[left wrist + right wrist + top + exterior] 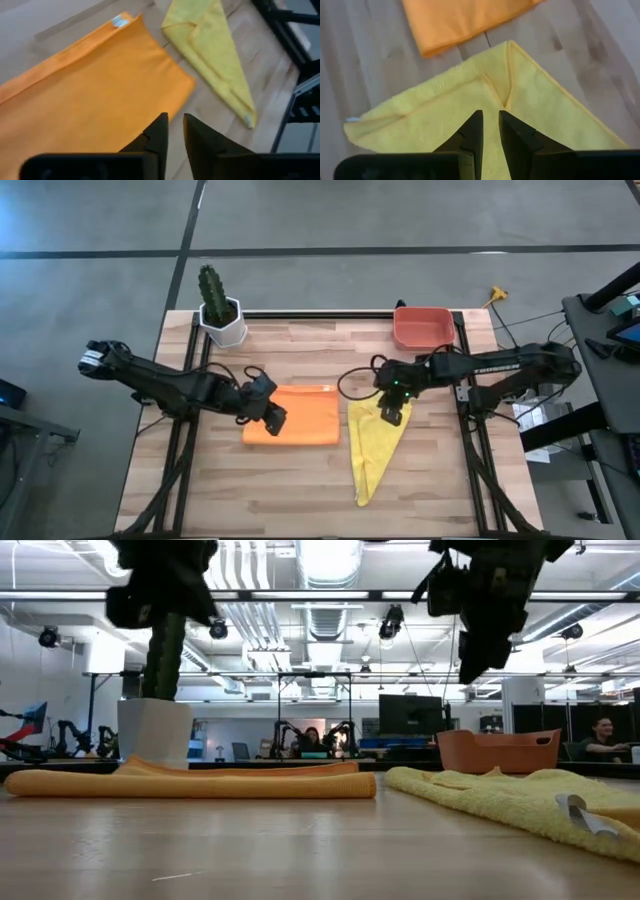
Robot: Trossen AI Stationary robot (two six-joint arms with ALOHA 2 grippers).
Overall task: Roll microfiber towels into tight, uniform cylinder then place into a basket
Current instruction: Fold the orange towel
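Soft microfiber, two towels: one orange towel [293, 416] folded to a flat rectangle just under and ahead of the left gripper [274, 416], one yellow towel [373, 448] folded to a long triangle beneath the right gripper [392, 412]. Both grippers nearly together, clamped on nothing. One salmon plastic basket [422, 327], rounded, beyond the right gripper on the pale wood surface [300, 480].

Folded bright orange microfiber towel [296, 416] beside left gripper [272, 417], yellow tapering microfiber towel [376, 444] beneath right gripper [392, 413], salmon-red plastic basket [422, 327] behind it
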